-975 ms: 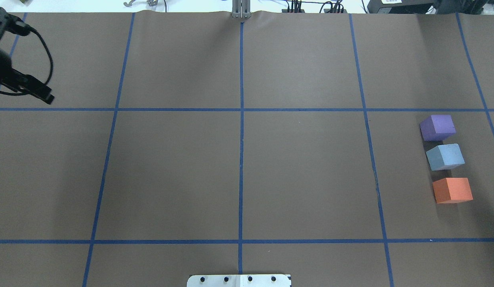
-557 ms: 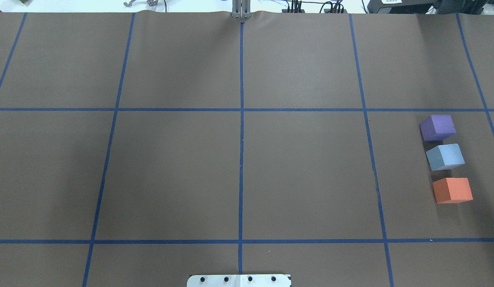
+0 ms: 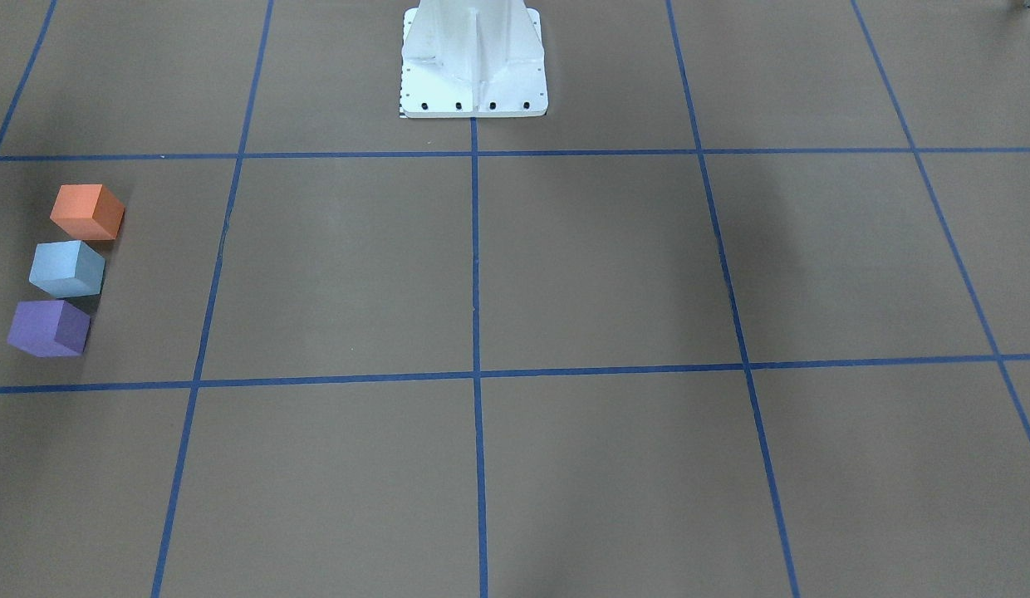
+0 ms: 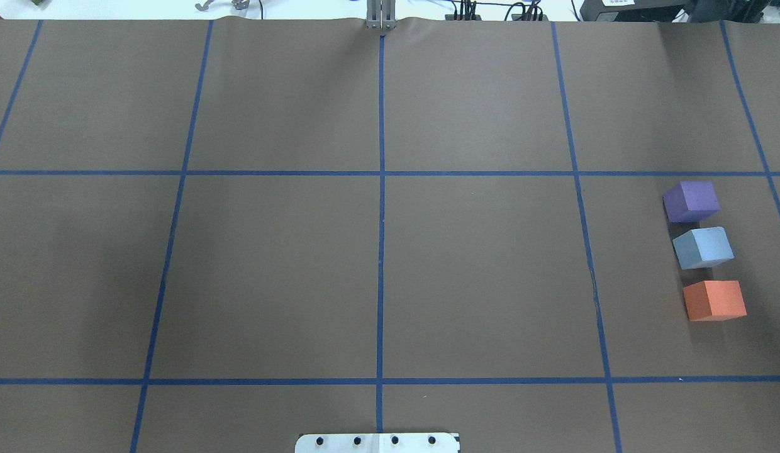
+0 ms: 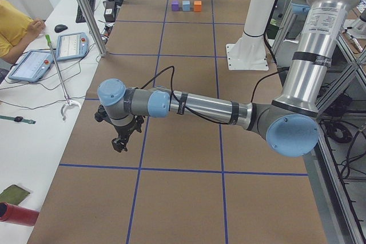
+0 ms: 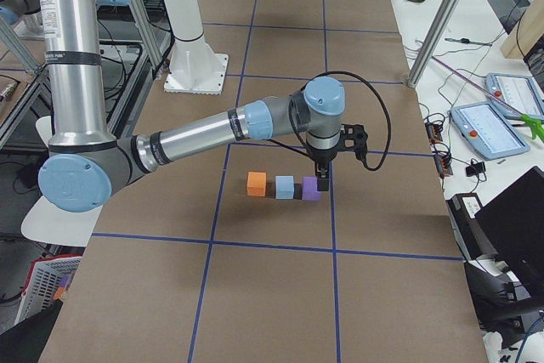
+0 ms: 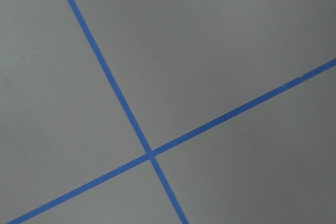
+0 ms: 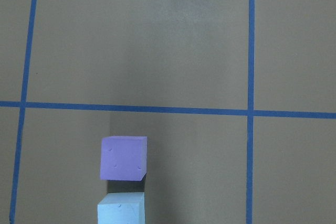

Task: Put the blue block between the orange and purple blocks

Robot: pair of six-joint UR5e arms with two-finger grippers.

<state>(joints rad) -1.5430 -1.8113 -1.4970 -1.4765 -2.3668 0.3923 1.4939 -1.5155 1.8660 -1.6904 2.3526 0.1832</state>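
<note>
- At the robot's left end of the bench (image 4: 478, 270): left gripper (image 5: 119, 141), pointing down over bare paper and tape lines, well apart from every block. Shown in the side view only, but wide open.
- Over on the bench's right side: purple block (image 4: 690, 201), blue block (image 4: 702, 247) and orange block (image 4: 714, 301), in one short row running away from the robot, orange nearest and purple farthest.
- Blue block resting on the bench between the other two, just beside each with a thin gap either side, turned slightly out of square with its neighbours.
- At the far end of that row: right gripper (image 6: 321, 178), pointing down, over or just past the purple block. Again a side view only, so cannot tell its width.
- From that gripper, blue block one place back toward the robot, behind the purple; row's long axis in line with the arm's reach.
- Nearer arm by far: the right.
- Judging by the layout, placement apparently done; right gripper already well clear above the purple block.
</note>
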